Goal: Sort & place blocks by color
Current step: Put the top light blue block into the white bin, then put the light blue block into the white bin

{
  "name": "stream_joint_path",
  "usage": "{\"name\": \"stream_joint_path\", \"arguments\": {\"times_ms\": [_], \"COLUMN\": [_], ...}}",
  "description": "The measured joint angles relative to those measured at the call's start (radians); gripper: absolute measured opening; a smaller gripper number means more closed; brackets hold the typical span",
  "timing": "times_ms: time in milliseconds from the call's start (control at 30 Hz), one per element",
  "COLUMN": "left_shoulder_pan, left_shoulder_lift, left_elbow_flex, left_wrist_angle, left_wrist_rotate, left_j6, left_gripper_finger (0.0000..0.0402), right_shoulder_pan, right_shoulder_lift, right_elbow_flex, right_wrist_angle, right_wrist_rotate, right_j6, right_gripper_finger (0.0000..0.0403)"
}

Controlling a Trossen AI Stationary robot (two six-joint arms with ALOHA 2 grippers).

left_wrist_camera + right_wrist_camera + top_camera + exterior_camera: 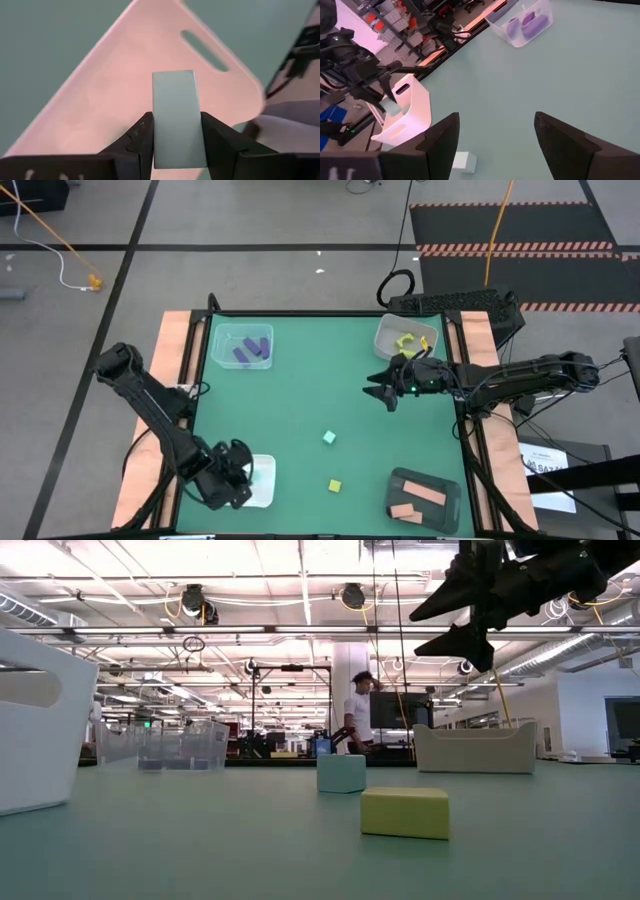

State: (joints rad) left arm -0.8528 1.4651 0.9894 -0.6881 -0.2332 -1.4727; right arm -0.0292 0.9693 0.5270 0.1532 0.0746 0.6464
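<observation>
My left gripper is at the near left, above a white tub, shut on a mint green block. The right wrist view shows that block over the tub. My right gripper hangs open above the table's far right part, holding nothing. A mint cube and a yellow cube rest on the green table. Purple blocks lie in a clear tub. Yellow blocks are in a white tub. Salmon blocks lie on a dark tray. My left gripper pinches the mint green block between its two fingers, one on each of two opposite side faces. The fingers come from above, pointing down. The block is lifted clear, over the inside of the white tub.
The clear tub stands at the far left, the yellow blocks' tub at the far right, and the dark tray at the near right. Bare green table lies between them. A person stands in the room beyond.
</observation>
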Motion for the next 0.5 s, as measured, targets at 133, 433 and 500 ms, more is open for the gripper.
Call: {"name": "stream_joint_path", "arguments": {"times_ms": [133,433,500], "left_shoulder_pan": [0.014,0.044,0.048], "left_shoulder_lift": [0.001,0.001,0.001], "left_elbow_flex": [0.0,0.001,0.001], "left_wrist_angle": [-0.064,-0.14,-0.137], "left_wrist_rotate": [0.009,0.083,0.104], "left_j6": [0.012,0.033,0.055], "left_gripper_finger": [0.0128,0.0298,0.0332], "right_shoulder_pan": [0.03,0.143,0.166], "right_shoulder_lift": [0.008,0.137,0.187], "right_elbow_flex": [0.0,-0.001,0.002], "right_wrist_angle": [0.002,0.061,0.107], "right_wrist_rotate": [0.003,0.036,0.058], "right_j6": [0.001,0.022,0.009], "right_gripper_finger": [0.0249,0.0249,0.0249]}}
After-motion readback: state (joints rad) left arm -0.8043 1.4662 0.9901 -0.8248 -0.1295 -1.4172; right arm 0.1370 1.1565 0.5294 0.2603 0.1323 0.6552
